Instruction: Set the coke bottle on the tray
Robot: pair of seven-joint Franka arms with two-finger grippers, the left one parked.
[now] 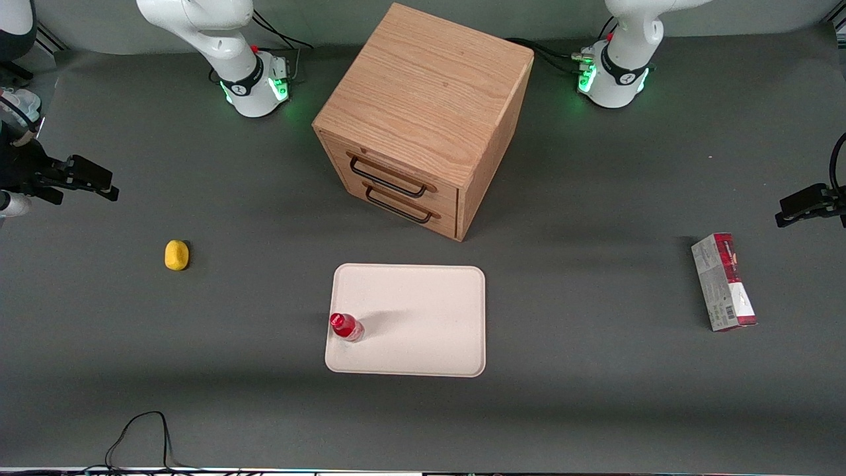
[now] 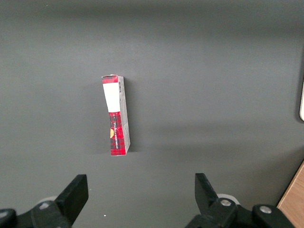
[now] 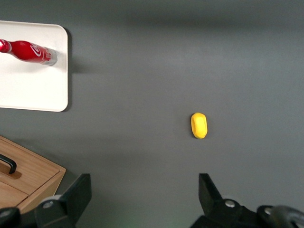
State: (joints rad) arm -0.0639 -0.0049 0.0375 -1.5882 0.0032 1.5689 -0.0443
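Observation:
The coke bottle (image 1: 346,326) is small and red with a red cap. It stands upright on the cream tray (image 1: 423,311), near the tray's edge toward the working arm's end. In the right wrist view the bottle (image 3: 28,51) and the tray (image 3: 33,85) both show. My right gripper (image 1: 99,180) is high over the working arm's end of the table, far from the tray. Its fingers are wide open with nothing between them (image 3: 142,185).
A wooden drawer cabinet (image 1: 423,119) stands farther from the front camera than the tray. A small yellow object (image 1: 176,255) lies between gripper and tray. A red-and-grey carton (image 1: 724,281) lies toward the parked arm's end. A black cable (image 1: 142,430) loops at the table's near edge.

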